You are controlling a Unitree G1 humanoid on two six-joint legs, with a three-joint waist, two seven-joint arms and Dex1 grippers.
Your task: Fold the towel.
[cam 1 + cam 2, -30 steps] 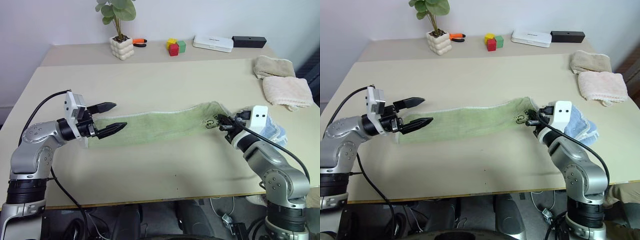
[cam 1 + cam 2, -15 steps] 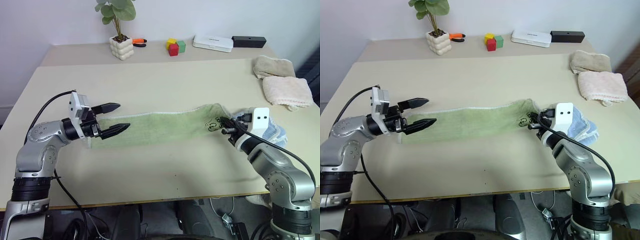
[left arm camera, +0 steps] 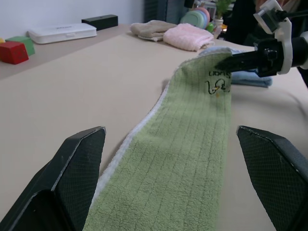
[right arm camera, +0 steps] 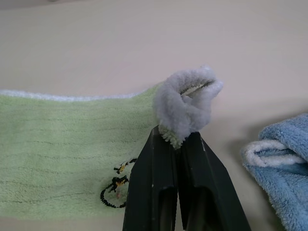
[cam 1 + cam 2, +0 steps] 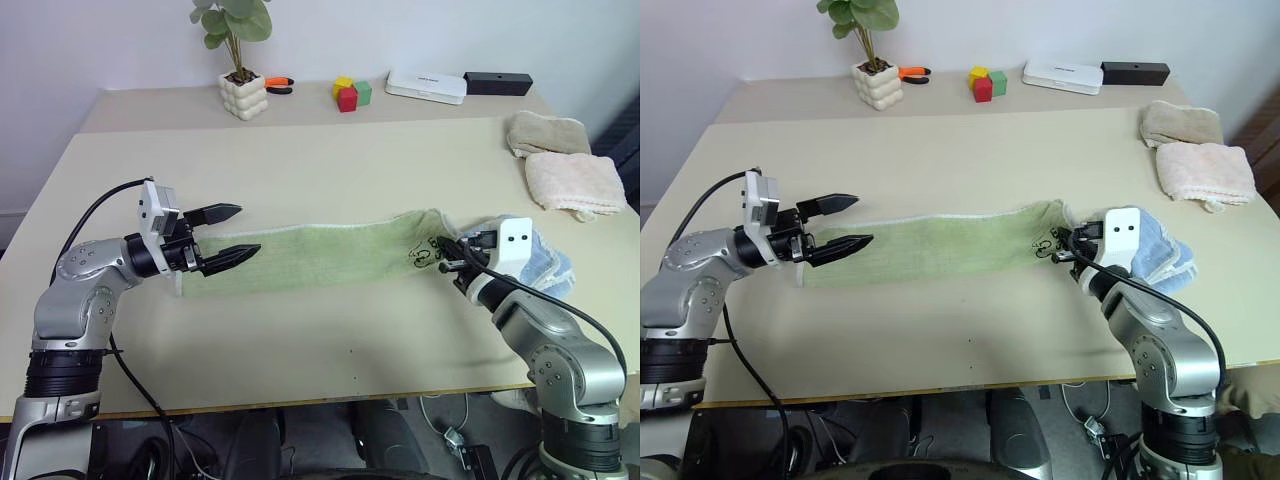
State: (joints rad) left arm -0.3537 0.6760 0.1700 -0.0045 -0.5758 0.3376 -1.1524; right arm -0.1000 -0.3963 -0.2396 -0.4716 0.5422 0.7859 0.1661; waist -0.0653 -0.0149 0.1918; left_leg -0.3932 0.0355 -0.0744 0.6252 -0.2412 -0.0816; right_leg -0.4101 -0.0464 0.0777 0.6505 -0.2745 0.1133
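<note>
Beige table (image 5: 330,170) – towel (image 5: 320,255) stretched flat; right tool (image 4: 174,139) pinching towel end – left tool (image 5: 228,232) wide open, empty.

- Both arms are built of rounded silver-grey metal segments joined by black rings
- A white boxy camera block sits on each wrist
- The left hand (image 5: 222,233) has two long, tapered black fingers (image 3: 79,166) with a fine mesh texture
- The right hand (image 4: 174,144) has matching black fingers
- Thin black cables loop along each arm
</note>
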